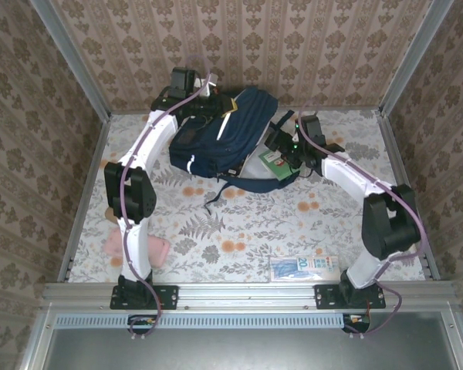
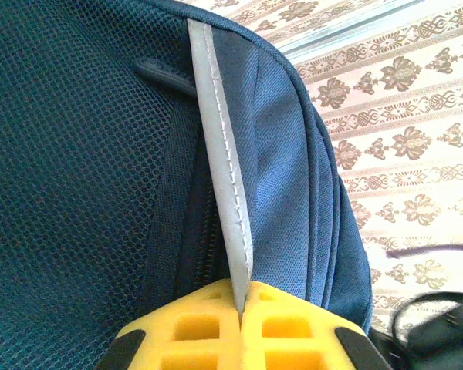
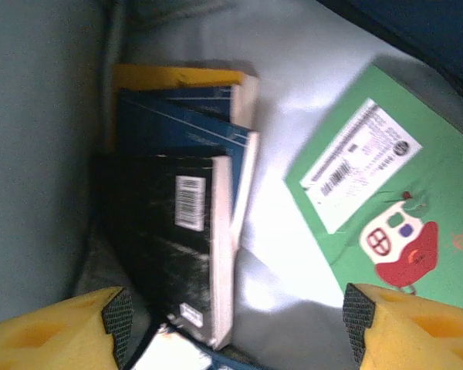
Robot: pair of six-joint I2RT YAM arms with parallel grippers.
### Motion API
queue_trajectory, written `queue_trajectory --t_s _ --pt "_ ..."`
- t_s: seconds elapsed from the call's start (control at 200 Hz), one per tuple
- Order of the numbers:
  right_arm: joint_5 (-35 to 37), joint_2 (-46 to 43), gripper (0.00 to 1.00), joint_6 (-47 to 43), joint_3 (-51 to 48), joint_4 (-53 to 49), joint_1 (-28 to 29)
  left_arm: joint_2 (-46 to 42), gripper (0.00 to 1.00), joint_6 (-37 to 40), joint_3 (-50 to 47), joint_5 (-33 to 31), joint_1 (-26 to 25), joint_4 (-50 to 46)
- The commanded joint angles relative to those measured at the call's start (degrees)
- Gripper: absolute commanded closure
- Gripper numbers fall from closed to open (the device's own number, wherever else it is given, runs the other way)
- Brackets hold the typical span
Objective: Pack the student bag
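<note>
The student bag (image 1: pixel 224 135), a navy backpack, lies at the back middle of the table. My left gripper (image 1: pixel 216 99) is at its far upper-left edge. In the left wrist view this gripper (image 2: pixel 243 308) is shut, its yellow fingers pinching the bag's grey-white reflective stripe (image 2: pixel 224 154). My right gripper (image 1: pixel 282 148) is at the bag's right side, over a green book (image 1: pixel 276 164). Its jaws (image 3: pixel 235 331) stand wide open with nothing between them. Below them the bag's grey lining holds a black book (image 3: pixel 177 239), a blue book (image 3: pixel 185 127), a yellow book (image 3: pixel 177 77) and the green book (image 3: pixel 401 200).
A pink object (image 1: pixel 150 248) lies on the floral tabletop beside the left arm. A blue-and-white packet (image 1: pixel 303 267) lies near the front edge by the right arm's base. A dark strap (image 1: pixel 216 196) trails from the bag toward the table's middle. Patterned walls enclose the table.
</note>
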Motion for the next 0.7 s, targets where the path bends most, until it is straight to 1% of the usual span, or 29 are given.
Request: queue_trajectory --t_s 0.0,0.075,0.135,0.175,0.22,0.275,0.325,0.415,0.565,0.695 --pt "-3.0 3.8 0.28 2.5 2.1 0.5 -0.4 -1.5 1.0 -1.3 0.2 2.4 0.7 5.6" --pt "-0.3 2.6 0.3 1.4 3.1 -2.7 -0.7 -2.0 1.0 -1.2 -0.4 1.7 0.9 5.5" --pt "5.0 -0.2 0.29 -1.7 3.6 -8.2 -0.7 -1.9 1.0 -1.3 -0.9 1.4 0.8 5.2" --pt "10.3 -2.9 0.28 -3.6 3.3 -12.0 -0.7 -1.7 1.0 -1.6 -1.2 1.6 0.8 5.1" --pt "15.1 -5.8 0.25 -5.3 1.7 -13.7 -0.8 -1.7 1.0 -1.6 -1.7 1.7 0.7 5.3" --pt "18.7 -8.4 0.24 -6.5 0.2 -15.8 -1.3 -1.8 1.0 -1.6 -2.3 1.8 0.5 5.5" --pt "20.2 -9.5 0.24 -7.3 -0.8 -17.4 -1.8 -1.9 1.0 -1.6 -2.7 1.8 0.5 5.7" --pt "20.2 -8.1 0.25 -6.9 -1.2 -20.0 -2.9 -1.8 1.0 -1.9 -2.4 2.0 0.5 5.9" --pt "13.4 -3.6 0.32 -4.4 -0.8 -17.7 -2.9 -1.5 1.0 -2.7 -1.7 2.4 0.5 6.4" --pt "9.8 0.5 0.38 -2.4 1.7 -17.0 -2.7 -1.5 1.0 -2.7 -1.6 2.5 0.5 6.4"
